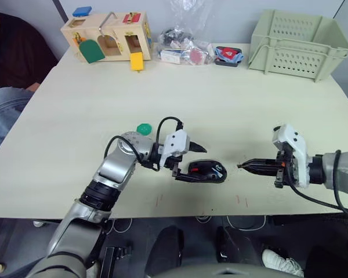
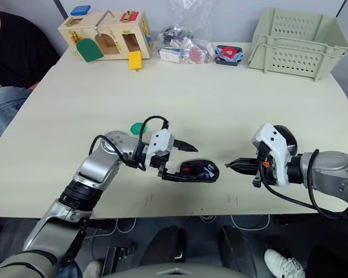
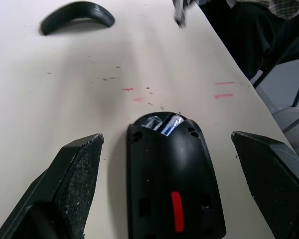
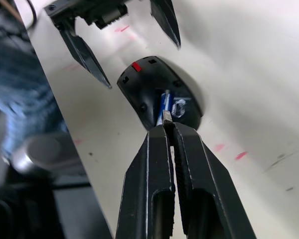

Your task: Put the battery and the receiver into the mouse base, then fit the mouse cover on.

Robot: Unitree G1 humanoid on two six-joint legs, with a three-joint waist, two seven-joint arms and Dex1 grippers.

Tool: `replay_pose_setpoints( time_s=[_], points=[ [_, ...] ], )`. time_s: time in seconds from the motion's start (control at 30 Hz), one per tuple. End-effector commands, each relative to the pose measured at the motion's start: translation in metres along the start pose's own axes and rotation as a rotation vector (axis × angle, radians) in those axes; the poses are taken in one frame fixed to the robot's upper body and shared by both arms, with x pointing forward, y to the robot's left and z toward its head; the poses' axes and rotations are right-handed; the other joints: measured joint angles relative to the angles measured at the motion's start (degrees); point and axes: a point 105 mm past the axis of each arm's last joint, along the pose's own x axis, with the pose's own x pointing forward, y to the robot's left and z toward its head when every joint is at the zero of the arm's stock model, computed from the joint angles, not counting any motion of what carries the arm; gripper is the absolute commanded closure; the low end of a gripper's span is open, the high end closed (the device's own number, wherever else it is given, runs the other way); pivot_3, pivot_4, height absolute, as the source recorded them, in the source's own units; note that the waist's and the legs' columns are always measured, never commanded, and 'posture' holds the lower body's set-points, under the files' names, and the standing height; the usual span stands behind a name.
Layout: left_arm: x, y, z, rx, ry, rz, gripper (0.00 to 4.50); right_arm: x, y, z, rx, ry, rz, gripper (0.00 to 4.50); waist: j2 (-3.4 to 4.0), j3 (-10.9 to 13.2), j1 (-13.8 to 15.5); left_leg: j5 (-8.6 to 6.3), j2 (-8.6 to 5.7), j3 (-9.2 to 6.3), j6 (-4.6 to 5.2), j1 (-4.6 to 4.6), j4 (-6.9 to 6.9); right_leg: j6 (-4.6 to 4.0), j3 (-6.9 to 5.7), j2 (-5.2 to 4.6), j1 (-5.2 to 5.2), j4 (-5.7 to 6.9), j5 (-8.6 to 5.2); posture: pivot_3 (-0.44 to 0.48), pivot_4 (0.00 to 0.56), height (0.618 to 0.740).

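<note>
We've got the mouse base (image 1: pixel 206 172) sitting near the front edge of the tabletop (image 1: pixel 220 104), straddled by our left pincer (image 1: pixel 188 164), whose fingers stand wide open, one on each side and neither touching it. The blue battery (image 4: pixel 165 105) already lies in its slot, and our right pincer (image 4: pixel 170 130) sits just off that end, pressed shut on what looks like the small receiver. Next we judge it must ease that piece into its slot, then fetch the mouse cover (image 3: pixel 77 15), lying well apart.
</note>
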Motion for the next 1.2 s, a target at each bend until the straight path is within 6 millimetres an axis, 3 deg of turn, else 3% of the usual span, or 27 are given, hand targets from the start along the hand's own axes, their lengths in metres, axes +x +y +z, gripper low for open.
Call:
replay_pose_setpoints(
  time_s=[0.03, 0.27, 0.6, 0.9, 1.0, 1.03, 1.2],
  points=[
    [0.005, 0.001, 0.000, 0.030, 0.003, 0.000, 0.12, -0.001, 0.007, 0.014, -0.159, -0.045, 0.030, 4.50, 0.00, 0.00, 0.01, 0.00, 0.00, 0.01, 0.00, 0.00, 0.00, 0.00, 0.00, 0.00, 0.00, 0.00, 0.00, 0.000, 0.150, 0.740],
    [0.015, 0.001, -0.009, 0.027, 0.038, 0.000, 0.12, -0.005, 0.004, 0.005, -0.231, 0.001, 0.038, 4.50, 0.00, 0.00, 0.01, 0.00, -0.02, 0.06, 0.00, -0.01, 0.04, 0.02, 0.01, -0.01, 0.01, 0.00, 0.01, 0.000, 0.150, 0.740],
    [0.031, 0.002, -0.021, -0.009, 0.046, 0.003, 0.12, -0.004, 0.004, 0.006, -0.270, -0.063, 0.045, 4.50, -0.01, 0.00, 0.02, 0.00, -0.02, 0.07, 0.00, 0.00, 0.07, 0.02, 0.01, 0.00, 0.01, 0.03, 0.02, 0.000, 0.150, 0.740],
    [0.038, 0.000, -0.027, -0.023, 0.048, -0.019, 0.12, -0.007, 0.004, -0.006, -0.298, -0.079, 0.026, 4.50, 0.00, -0.01, 0.08, 0.00, -0.03, 0.09, 0.00, 0.01, 0.13, 0.05, 0.00, -0.01, 0.04, 0.06, 0.04, 0.000, 0.150, 0.740],
    [0.038, 0.001, -0.028, -0.028, 0.046, -0.023, 0.78, -0.008, 0.003, -0.007, -0.301, -0.080, 0.021, 4.50, 0.00, -0.01, 0.05, 0.00, -0.03, 0.09, 0.00, 0.03, 0.16, 0.05, 0.01, -0.01, 0.05, 0.12, 0.04, 0.000, 0.150, 0.740],
    [0.038, 0.001, -0.028, -0.029, 0.047, -0.023, 1.32, -0.008, 0.003, -0.006, -0.301, -0.081, 0.019, 4.50, 0.00, -0.01, 0.04, 0.00, -0.03, 0.09, 0.00, 0.04, 0.17, 0.05, 0.01, -0.01, 0.04, 0.15, 0.04, 0.000, 0.150, 0.740],
    [0.036, 0.001, -0.033, -0.039, 0.060, -0.017, 1.46, -0.008, 0.004, -0.004, -0.299, -0.085, 0.023, 4.50, 0.00, -0.01, 0.07, 0.00, -0.03, 0.08, 0.00, 0.05, 0.18, 0.05, 0.01, -0.01, 0.05, 0.19, 0.04, 0.000, 0.150, 0.740]
  ],
)
